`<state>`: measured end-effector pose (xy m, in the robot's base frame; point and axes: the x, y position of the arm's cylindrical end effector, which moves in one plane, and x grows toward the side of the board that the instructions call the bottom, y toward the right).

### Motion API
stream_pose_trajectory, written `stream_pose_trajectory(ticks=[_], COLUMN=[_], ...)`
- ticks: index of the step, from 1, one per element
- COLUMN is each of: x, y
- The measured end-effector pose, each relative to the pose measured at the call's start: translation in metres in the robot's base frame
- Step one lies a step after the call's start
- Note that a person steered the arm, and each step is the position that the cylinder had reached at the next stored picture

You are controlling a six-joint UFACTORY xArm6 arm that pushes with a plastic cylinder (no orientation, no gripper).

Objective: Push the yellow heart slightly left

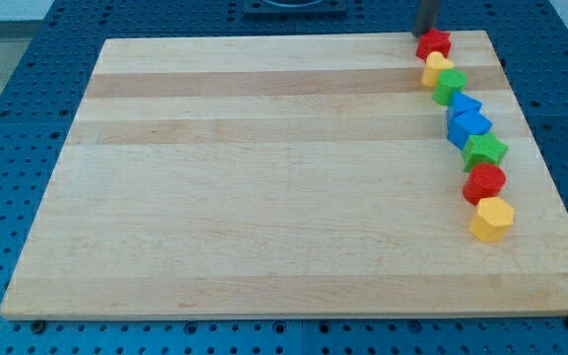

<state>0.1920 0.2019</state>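
Wooden and pale, the table [264, 177] fills most of the single camera view, with a blue pegboard surface [28, 118] showing around its edges. All the blocks sit in one curving chain down the view's right side. From the top: a red block [434, 43], the yellow heart [436, 69], a green block [450, 86], a blue triangle [464, 106], a blue block [470, 128], a green star [485, 151], a red block [484, 183] of rounded outline, and a yellow hexagon [492, 218] at the lower end. Neighbours in the chain touch or nearly touch.

My tip [426, 33] stands at the view's top edge, just above and slightly left of the uppermost red block, seemingly touching it or very close. There is no gripper on this arm, so nothing opens, closes or holds; the rod simply rests at table height.

The yellow heart lies wedged between the top red block and the green block, in line with the rest of the chain, so I judge the leftward push not yet done. What is left, as I read it: bring my tip round to the heart's right side, which is tight given its close neighbours, then nudge it a short way toward the view's left without dragging the red or green block along.
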Motion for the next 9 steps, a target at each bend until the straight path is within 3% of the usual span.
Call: stream_pose_trajectory(ticks=[3,6,9], x=[0.009,0.083,0.086], y=[0.063,0.066,-0.034])
